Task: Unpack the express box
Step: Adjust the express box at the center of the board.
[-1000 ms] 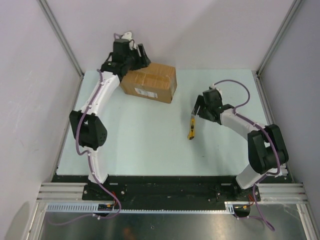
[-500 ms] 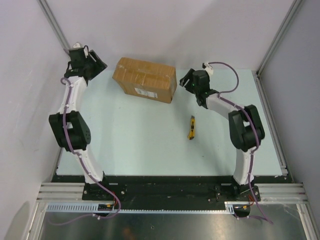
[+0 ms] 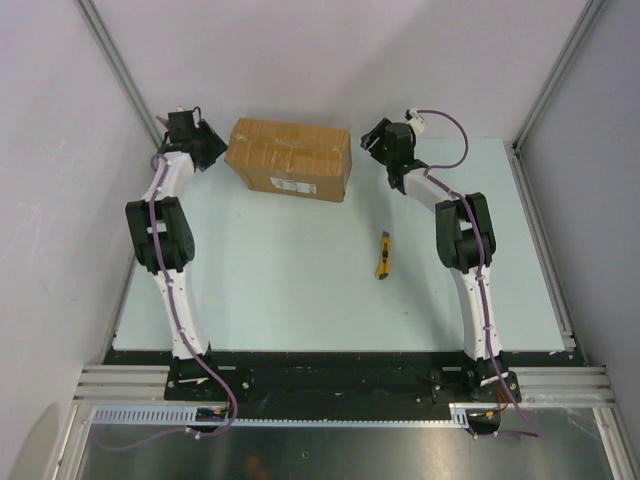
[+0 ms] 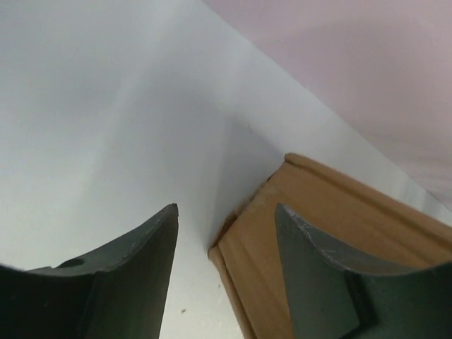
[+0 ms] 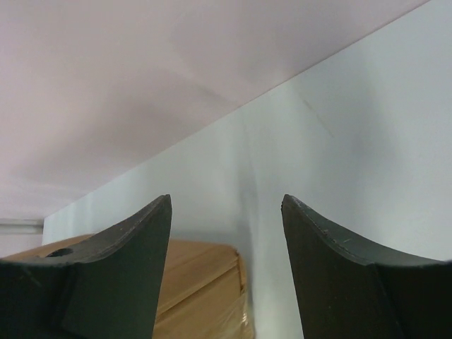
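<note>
The express box [image 3: 290, 158], a brown taped carton with a small white label on its front face, lies at the back of the table. My left gripper [image 3: 213, 150] is just off the box's left end, open and empty. In the left wrist view the box's corner [image 4: 367, 212] lies between and past the left gripper [image 4: 226, 208]. My right gripper [image 3: 372, 140] is open and empty beside the box's right end. The right wrist view has the box's top corner [image 5: 205, 282] low between the fingers of the right gripper [image 5: 226, 199].
A yellow utility knife [image 3: 383, 255] lies on the pale table [image 3: 280, 280] right of centre, apart from both grippers. The white back wall [image 3: 330, 70] stands close behind the box. Metal frame posts [image 3: 545, 95] flank the table's sides.
My left gripper left the box's back left corner, swung out to the left wall and returned to the box's left end. My right gripper moved from the knife to the box's right end.
</note>
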`<state>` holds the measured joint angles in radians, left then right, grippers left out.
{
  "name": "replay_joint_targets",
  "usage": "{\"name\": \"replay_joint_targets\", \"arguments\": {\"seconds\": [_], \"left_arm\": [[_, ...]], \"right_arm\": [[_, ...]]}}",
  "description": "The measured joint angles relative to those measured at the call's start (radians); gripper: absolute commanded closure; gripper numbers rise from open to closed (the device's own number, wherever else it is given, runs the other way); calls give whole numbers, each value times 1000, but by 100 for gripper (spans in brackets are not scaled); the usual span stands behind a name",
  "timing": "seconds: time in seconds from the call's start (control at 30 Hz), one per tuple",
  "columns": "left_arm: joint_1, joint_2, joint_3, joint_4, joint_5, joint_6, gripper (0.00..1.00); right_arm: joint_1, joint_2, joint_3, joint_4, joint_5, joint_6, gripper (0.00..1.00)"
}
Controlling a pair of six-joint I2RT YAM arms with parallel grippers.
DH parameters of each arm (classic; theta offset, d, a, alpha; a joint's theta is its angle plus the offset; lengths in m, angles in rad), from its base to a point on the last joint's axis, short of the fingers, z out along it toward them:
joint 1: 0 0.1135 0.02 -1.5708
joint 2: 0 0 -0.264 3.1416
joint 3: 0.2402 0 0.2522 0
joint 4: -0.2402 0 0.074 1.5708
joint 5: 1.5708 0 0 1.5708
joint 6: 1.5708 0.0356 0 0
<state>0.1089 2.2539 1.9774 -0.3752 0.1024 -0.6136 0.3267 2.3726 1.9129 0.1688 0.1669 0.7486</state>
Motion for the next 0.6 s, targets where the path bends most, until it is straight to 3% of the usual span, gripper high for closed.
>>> {"name": "replay_joint_targets", "arguments": {"seconds": [0.13,0.37,0.6], "left_arm": [[0,60,76,16,38,1,40],[-2,137,123,64,150,-3,40],[-2,156,123,83,201,-60,41]], "right_arm": [[-25,65,61,22,-34,9,32],[-22,322,433,10,-224,11,32],[-19,344,370,58,-337,76,34]]}}
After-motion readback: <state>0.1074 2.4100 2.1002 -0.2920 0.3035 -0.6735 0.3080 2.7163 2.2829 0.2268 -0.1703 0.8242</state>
